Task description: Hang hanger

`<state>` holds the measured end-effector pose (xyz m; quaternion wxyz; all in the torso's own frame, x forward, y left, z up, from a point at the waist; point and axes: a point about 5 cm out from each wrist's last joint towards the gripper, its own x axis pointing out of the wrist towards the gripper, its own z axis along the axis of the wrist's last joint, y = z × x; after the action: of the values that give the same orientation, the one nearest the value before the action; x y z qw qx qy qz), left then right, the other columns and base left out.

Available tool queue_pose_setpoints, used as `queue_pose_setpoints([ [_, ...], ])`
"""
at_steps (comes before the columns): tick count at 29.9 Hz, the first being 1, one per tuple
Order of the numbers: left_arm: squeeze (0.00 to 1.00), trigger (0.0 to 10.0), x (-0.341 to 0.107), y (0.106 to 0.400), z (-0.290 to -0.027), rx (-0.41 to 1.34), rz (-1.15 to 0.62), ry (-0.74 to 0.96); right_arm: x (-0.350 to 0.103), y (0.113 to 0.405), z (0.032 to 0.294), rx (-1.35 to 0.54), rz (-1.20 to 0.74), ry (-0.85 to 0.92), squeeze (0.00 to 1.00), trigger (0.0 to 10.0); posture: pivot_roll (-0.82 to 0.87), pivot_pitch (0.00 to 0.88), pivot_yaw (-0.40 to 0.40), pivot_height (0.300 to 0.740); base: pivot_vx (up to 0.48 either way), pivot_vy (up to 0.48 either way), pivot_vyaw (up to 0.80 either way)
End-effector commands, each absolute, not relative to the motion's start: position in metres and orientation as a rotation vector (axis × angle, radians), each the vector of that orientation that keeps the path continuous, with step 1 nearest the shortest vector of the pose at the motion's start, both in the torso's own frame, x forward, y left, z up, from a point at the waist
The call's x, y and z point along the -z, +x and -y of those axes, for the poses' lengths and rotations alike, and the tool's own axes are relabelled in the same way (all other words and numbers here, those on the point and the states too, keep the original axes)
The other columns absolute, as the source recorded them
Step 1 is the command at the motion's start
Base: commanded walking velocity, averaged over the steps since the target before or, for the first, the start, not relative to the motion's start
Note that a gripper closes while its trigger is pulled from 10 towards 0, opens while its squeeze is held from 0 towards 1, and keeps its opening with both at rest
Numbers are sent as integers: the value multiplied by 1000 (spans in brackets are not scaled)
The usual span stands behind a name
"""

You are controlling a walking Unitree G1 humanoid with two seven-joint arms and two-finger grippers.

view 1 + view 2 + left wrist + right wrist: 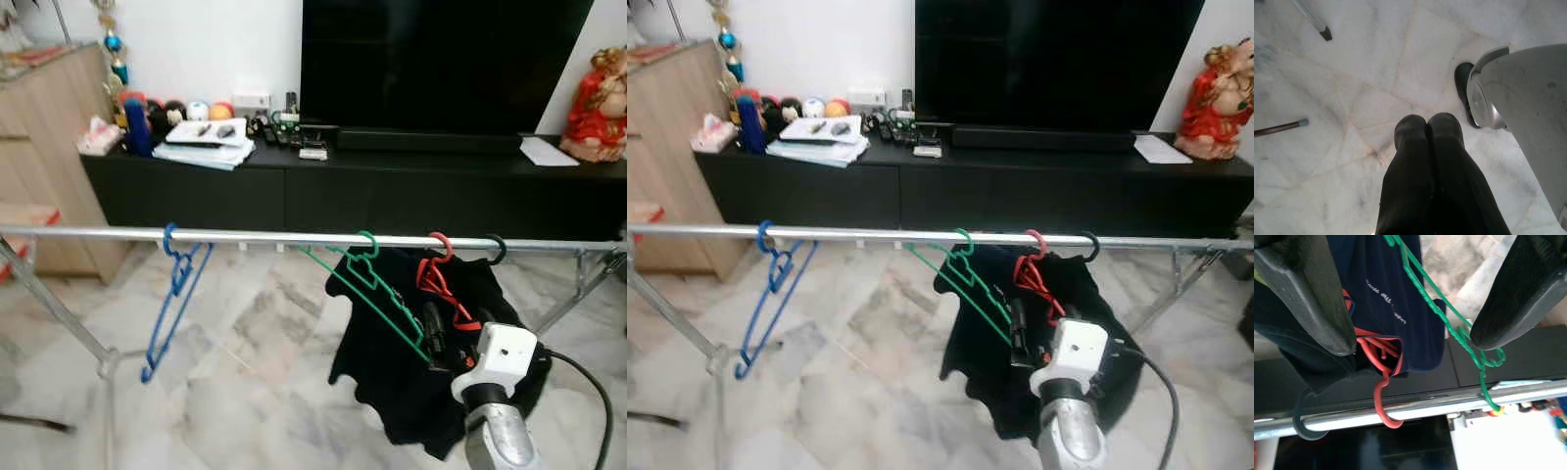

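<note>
A silver rail (pixel 294 238) crosses the view at chest height. A green wire hanger (pixel 377 294) has its hook over the rail and slants down to my right gripper (pixel 436 328). In the right wrist view that gripper (pixel 1413 342) is open, and the green hanger (pixel 1425 298) runs between its fingers (pixel 1312 293). Just to the right hang a red hanger (pixel 436 274) and a black hook (pixel 498 250) carrying a dark garment (pixel 382 382). A blue hanger (pixel 171 304) hangs empty far to the left. My left gripper (pixel 1427 122) is shut and points at the floor.
A low black TV cabinet (pixel 392 191) with a large TV (pixel 441 59), books and small items stands behind the rail. A red figurine (pixel 600 103) sits at its right end. A wooden cabinet (pixel 49 147) is at the left. The rack's slanted legs (pixel 59 318) reach the marble floor.
</note>
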<state>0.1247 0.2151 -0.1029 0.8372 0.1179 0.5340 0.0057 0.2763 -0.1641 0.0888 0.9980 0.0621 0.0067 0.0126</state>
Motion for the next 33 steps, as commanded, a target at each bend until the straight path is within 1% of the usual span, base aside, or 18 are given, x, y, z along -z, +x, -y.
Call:
queue_pose_setpoints([
  [1,0,10000,108,127,-165,119,-1116,140,-93,277,173,0,-8,112,0,10000,-80,0,-87,740,0,0,0],
  [9,0,10000,108,127,-164,108,-1109,118,-95,281,167,-24,-23,116,0,10000,-81,0,-88,740,0,0,0],
  [13,0,10000,108,127,-164,104,-1111,114,-99,281,153,-111,-19,80,0,10000,-79,0,-90,740,0,0,0],
  [17,0,10000,108,127,-164,101,-1111,110,-100,279,150,-133,-12,56,0,10000,-80,0,-90,740,0,0,0],
  [20,0,10000,108,127,-164,100,-1113,108,-102,276,146,-172,-5,23,0,10000,-85,0,-90,740,0,0,731],
  [23,0,10000,108,127,-164,100,-1114,108,-102,275,144,-176,-10,26,0,10000,-85,0,-90,740,0,0,794],
  [25,0,10000,108,127,-163,96,-1113,102,-100,275,144,-166,-23,43,0,10000,-84,0,-91,740,0,0,0],
  [28,0,10000,108,127,-163,94,-1113,99,-103,278,144,-133,-27,122,0,10000,-84,0,-92,740,0,0,0],
  [33,0,10000,108,128,-163,92,-1109,96,-109,281,139,-158,-3,91,0,10000,-86,0,-93,740,0,0,0],
])
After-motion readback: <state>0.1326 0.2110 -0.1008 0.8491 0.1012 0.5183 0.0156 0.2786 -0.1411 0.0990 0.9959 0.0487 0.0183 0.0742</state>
